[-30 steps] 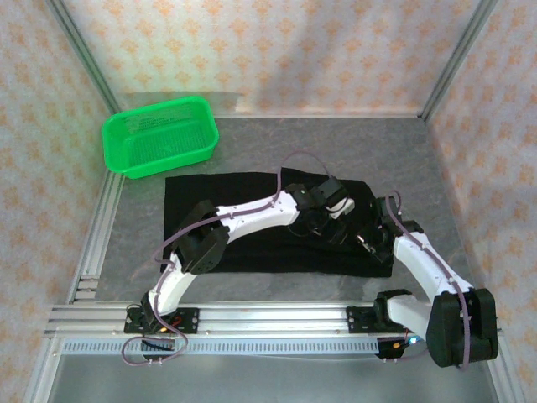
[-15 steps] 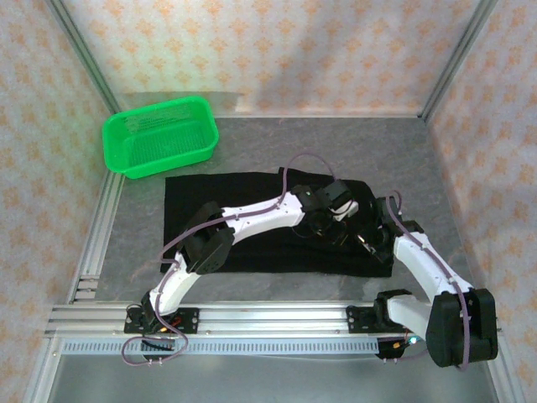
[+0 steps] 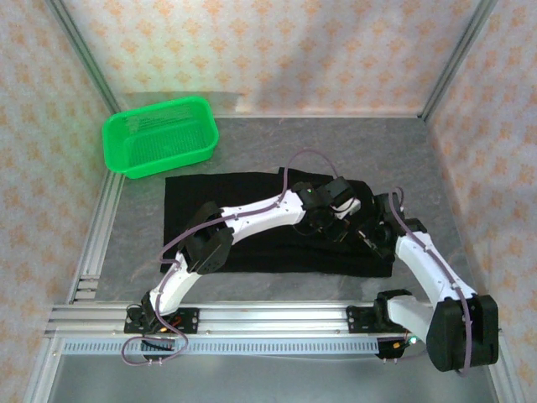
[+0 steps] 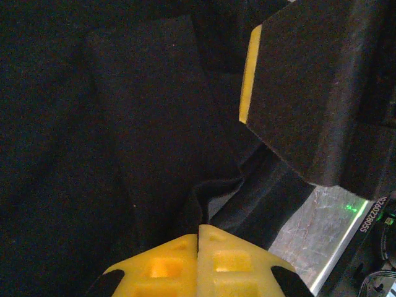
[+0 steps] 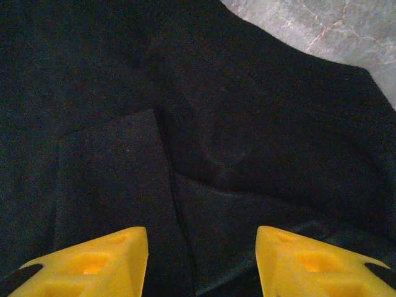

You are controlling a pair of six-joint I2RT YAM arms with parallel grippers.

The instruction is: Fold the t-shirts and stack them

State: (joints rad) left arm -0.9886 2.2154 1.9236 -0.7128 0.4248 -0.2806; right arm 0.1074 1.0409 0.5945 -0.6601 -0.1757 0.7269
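arms bend inward, left gripper [image 4: 198, 230] pinching t-shirt [image 3: 201, 201].

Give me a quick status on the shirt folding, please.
Left gripper shut, pinching a t-shirt fold. Right gripper open above the cloth. Green basket far left, not in the way.

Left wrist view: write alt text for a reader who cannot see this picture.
Yellow jaws of the left arm, shut tip to tip at the bottom edge, seem to pinch a raised fold of the black t-shirt. A strip of grey table shows at the lower right.
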